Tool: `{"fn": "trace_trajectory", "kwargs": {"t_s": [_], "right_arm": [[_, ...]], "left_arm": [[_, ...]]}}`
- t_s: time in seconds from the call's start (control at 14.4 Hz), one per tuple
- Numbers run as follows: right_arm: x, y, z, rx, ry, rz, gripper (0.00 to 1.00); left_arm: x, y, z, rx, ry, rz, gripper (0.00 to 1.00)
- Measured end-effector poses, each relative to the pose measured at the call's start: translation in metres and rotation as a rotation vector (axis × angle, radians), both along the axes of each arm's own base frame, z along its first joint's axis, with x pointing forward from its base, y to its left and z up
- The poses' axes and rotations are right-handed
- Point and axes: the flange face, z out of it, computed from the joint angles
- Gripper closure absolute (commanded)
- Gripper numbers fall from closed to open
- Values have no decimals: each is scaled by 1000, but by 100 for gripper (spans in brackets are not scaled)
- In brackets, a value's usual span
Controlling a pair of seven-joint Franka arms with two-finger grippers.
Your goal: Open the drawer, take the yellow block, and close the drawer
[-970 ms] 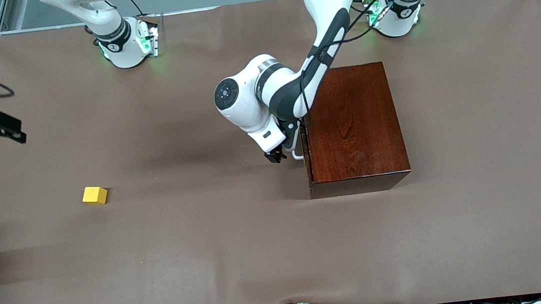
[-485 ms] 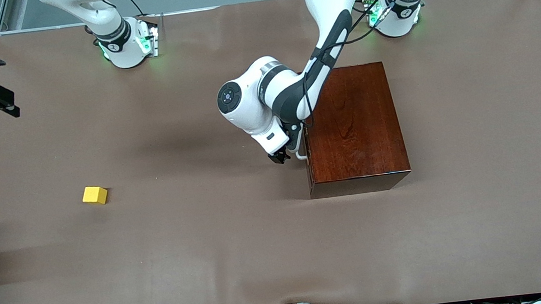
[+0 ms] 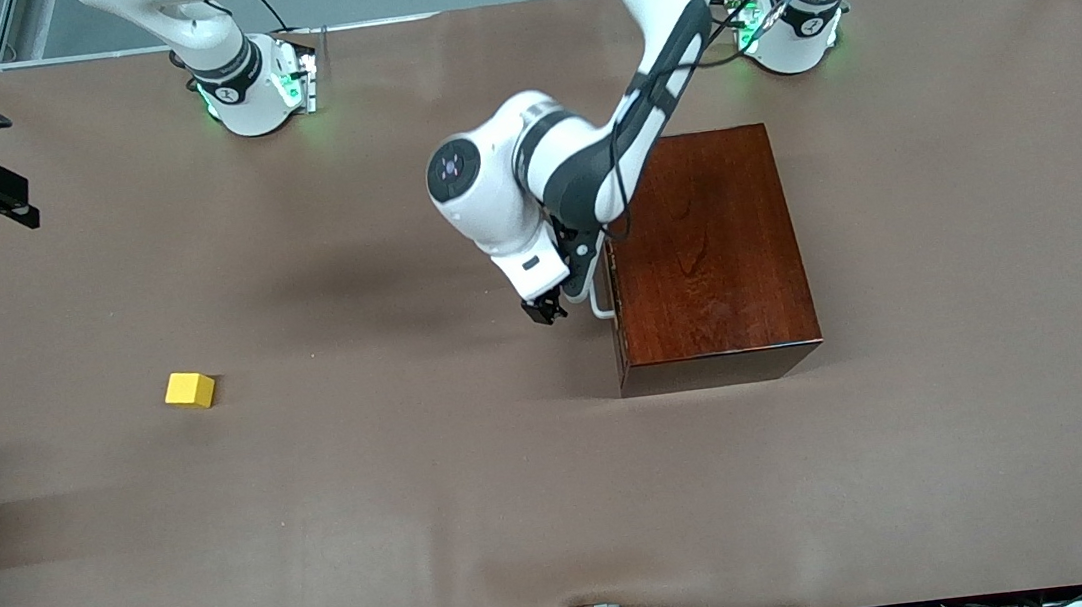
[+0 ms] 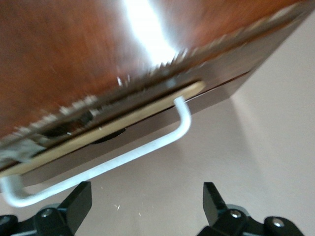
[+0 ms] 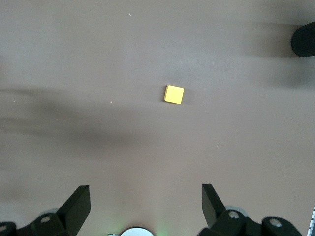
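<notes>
Fingers of the left gripper (image 3: 547, 311) stand spread and empty just off the white handle (image 4: 123, 157) of the drawer (image 4: 106, 125), which looks shut in the dark wooden box (image 3: 706, 251). With the yellow block (image 3: 189, 390) already out on the brown table cover (image 3: 423, 517), well apart toward the right arm's end, I judge closing to be all but done. Next comes backing away. High over that end, the right gripper (image 5: 145, 209) waits, released too. Nothing blocks it.
</notes>
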Motion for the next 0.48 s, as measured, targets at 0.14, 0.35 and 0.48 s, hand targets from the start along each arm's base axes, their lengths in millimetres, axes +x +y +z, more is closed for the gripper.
{"fn": "trace_trajectory", "kwargs": {"t_s": [0.14, 0.35, 0.48], "right_arm": [[1, -5, 2, 0, -11, -8, 0], [1, -7, 6, 0, -26, -12, 0], [1, -4, 7, 23, -28, -10, 0]], "left_arm": [[8, 12, 56, -50, -29, -12, 0], [31, 52, 135, -128, -65, -37, 0], [45, 84, 173, -145, -68, -80, 0]]}}
